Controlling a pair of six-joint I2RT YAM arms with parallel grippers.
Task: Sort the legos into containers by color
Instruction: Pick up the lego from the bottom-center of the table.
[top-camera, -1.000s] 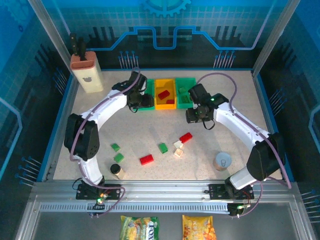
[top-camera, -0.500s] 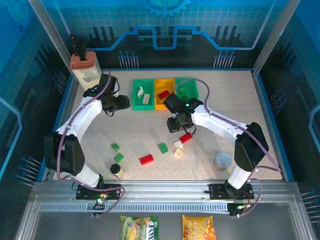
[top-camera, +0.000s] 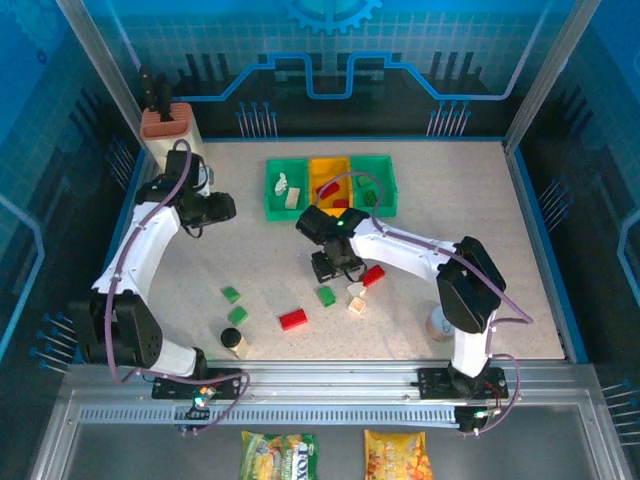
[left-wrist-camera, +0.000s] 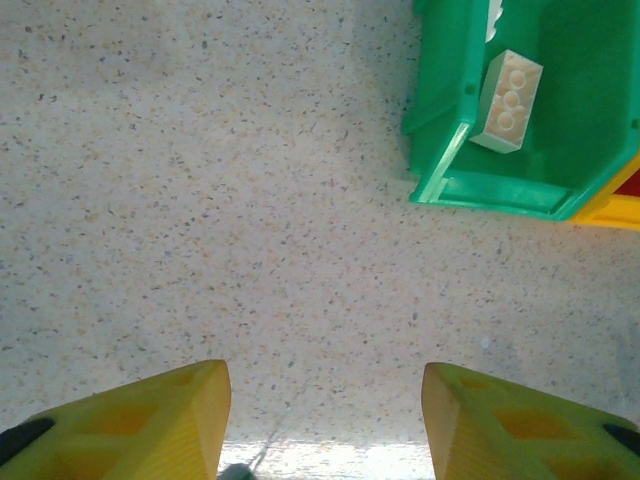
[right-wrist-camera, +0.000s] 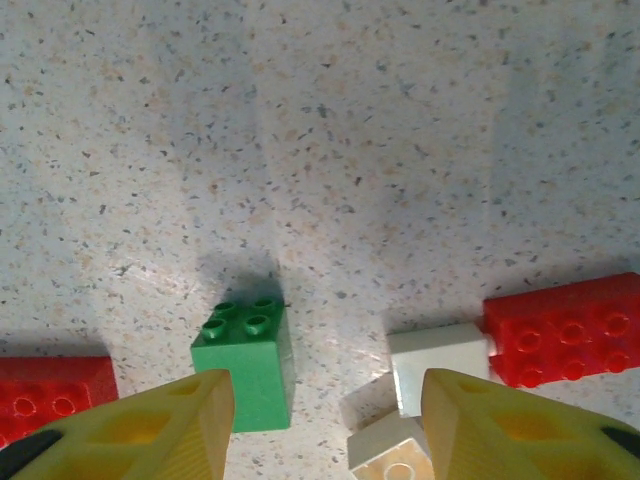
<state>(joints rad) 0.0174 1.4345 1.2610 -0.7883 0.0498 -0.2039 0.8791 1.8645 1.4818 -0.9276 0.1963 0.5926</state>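
The left arm (top-camera: 140, 250) reaches toward the far left of the speckled counter (top-camera: 250, 260), and its yellow jaws stand apart over bare surface with nothing between them. Just ahead of them, to the right, sits the left green open plastic bin (left-wrist-camera: 440, 150) with a cream-white three-stud brick (left-wrist-camera: 508, 100) lying inside. It touches the yellow-orange rectangular bin (top-camera: 330, 172), which holds red bricks (top-camera: 328, 190). The right green bin (top-camera: 385, 185) closes the row and holds green pieces (top-camera: 365, 185). The right arm (top-camera: 400, 245) bends in toward the middle of the counter, and its jaws also stand apart and hold nothing. They hang over a green square four-stud plastic brick (right-wrist-camera: 248, 360), which lies flat near the inner edge of one finger. Two cream-white bricks (right-wrist-camera: 440, 365) lie touching beside the other finger, and a red six-stud brick (right-wrist-camera: 565, 335) touches the nearer of them. Another red brick (right-wrist-camera: 50, 395) lies at the opposite edge of the wrist view. Farther left on the counter two small green bricks (top-camera: 231, 294) lie near each other, with a small dark-capped jar (top-camera: 235, 341) just below them.
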